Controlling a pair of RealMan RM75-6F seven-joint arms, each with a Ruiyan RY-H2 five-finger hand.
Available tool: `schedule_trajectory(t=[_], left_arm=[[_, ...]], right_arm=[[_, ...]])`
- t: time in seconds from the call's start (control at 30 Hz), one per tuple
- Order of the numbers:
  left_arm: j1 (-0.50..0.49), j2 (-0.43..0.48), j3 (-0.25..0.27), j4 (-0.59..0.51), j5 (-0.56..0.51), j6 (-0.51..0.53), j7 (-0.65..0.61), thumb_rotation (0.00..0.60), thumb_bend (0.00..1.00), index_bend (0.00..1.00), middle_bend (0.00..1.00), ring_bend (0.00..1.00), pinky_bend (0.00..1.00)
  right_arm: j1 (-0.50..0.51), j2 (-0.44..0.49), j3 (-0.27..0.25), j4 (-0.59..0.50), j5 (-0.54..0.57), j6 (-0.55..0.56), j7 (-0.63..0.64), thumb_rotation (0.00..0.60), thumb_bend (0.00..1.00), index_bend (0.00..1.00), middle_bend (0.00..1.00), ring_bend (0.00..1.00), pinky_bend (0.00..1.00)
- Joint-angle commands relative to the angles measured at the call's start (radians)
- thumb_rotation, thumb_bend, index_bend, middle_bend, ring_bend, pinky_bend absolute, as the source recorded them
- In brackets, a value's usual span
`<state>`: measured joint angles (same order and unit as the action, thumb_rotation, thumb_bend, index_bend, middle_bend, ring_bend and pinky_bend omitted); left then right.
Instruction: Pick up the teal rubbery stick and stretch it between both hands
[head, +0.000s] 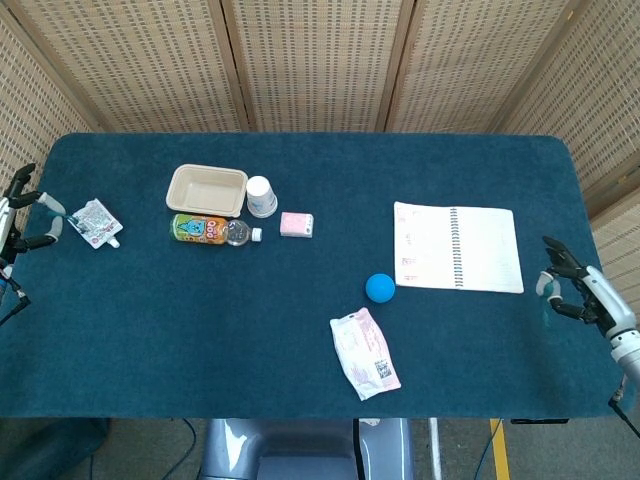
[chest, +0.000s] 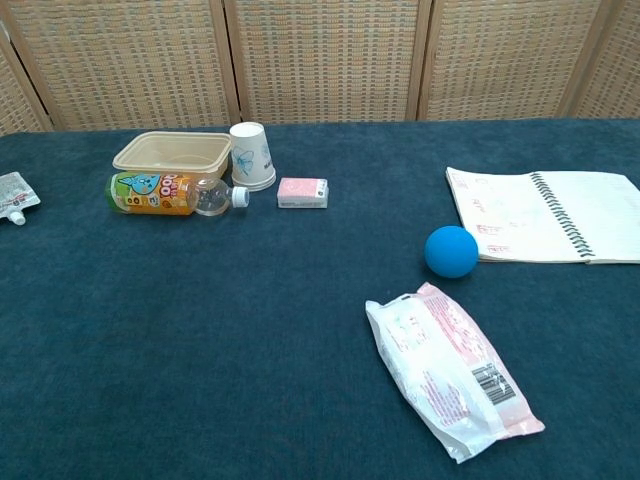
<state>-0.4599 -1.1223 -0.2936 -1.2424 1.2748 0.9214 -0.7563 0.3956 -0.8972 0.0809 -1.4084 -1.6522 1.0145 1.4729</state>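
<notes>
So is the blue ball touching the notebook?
Touching, as far as the views show. The head view shows no dark table cloth between the blue ball and the notebook; the chest view agrees.
</notes>
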Motion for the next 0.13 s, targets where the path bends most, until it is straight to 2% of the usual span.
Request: schedule_trajectory(t=[0.03, 0.13], left_arm=[[0.006, 0.029, 0.030, -0.119, 0.014, 0.035, 0.140, 0.600, 0.50, 0.79, 0.00, 0.00, 0.00], [0.003, 0.038, 0.035, -0.168, 0.002, 0.036, 0.196, 0.600, 0.50, 0.78, 0.00, 0.00, 0.00]], right_arm=[[0.062, 0.038, 0.025, -0.092, 0.031, -0.049, -0.049, 0.600, 0.85, 0.91, 0.04, 0.00, 0.00], [0.090, 0.052, 0.038, -0.138, 0.062, -0.083, -0.077, 0.600, 0.85, 0.91, 0.04, 0.00, 0.00]])
